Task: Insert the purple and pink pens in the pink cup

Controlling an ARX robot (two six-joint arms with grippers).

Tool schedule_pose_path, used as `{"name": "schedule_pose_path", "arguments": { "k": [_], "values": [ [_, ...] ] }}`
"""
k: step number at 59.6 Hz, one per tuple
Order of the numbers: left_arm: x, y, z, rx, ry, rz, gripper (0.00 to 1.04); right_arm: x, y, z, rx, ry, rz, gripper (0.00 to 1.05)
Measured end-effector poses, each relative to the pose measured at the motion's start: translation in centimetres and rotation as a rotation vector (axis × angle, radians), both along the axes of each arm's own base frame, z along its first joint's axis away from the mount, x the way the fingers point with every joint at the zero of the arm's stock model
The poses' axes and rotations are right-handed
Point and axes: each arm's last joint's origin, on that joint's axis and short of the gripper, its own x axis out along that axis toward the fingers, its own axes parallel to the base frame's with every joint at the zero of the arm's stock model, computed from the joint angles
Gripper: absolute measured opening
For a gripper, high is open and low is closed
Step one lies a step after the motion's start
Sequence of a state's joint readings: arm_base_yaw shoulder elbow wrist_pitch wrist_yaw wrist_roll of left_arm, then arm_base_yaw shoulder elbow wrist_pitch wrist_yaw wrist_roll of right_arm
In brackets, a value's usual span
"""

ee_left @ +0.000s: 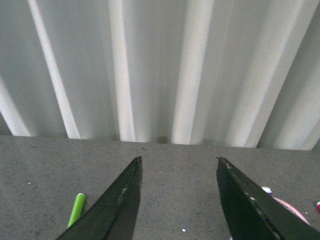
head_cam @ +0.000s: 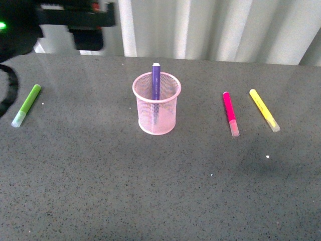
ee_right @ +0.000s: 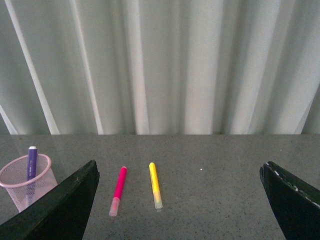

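The pink cup (head_cam: 156,104) stands upright mid-table, and the purple pen (head_cam: 156,83) stands inside it, its tip above the rim. To the cup's right the pink pen (head_cam: 230,113) lies flat on the table. In the right wrist view the cup (ee_right: 27,182), purple pen (ee_right: 31,164) and pink pen (ee_right: 118,190) all show. My right gripper (ee_right: 180,170) is open and holds nothing. My left gripper (ee_left: 178,159) is open and empty too, with the cup's rim (ee_left: 292,210) beside one finger. Only the left gripper shows in the front view.
A yellow marker (head_cam: 264,110) lies just right of the pink pen. A lime green marker (head_cam: 26,104) lies at the table's far left, also seen from the left wrist as a green marker (ee_left: 76,209). A pleated white curtain (head_cam: 225,30) backs the table.
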State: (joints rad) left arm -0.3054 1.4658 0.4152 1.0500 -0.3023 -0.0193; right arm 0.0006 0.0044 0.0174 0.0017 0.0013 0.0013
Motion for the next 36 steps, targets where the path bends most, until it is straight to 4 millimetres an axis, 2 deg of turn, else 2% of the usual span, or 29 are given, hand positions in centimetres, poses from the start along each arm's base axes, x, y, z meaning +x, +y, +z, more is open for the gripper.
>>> {"name": "schedule_pose_path", "arguments": {
  "k": [5, 12, 23, 36],
  "values": [
    [-1.5, 1.3, -0.2, 0.001, -0.004, 0.002, 0.35, 0.0, 0.0, 0.0, 0.000, 0.000, 0.000, 0.98],
    [-4.1, 3.1, -1.0, 0.012, 0.012, -0.008, 0.04, 0.0, 0.0, 0.0, 0.000, 0.000, 0.000, 0.98],
    [-6.9, 4.8, -2.3, 0.015, 0.024, 0.002, 0.04, 0.0, 0.0, 0.0, 0.000, 0.000, 0.000, 0.98],
    [-8.7, 5.7, -2.0, 0.013, 0.009, -0.001, 0.04, 0.0, 0.0, 0.0, 0.000, 0.000, 0.000, 0.98]
  ]
}}
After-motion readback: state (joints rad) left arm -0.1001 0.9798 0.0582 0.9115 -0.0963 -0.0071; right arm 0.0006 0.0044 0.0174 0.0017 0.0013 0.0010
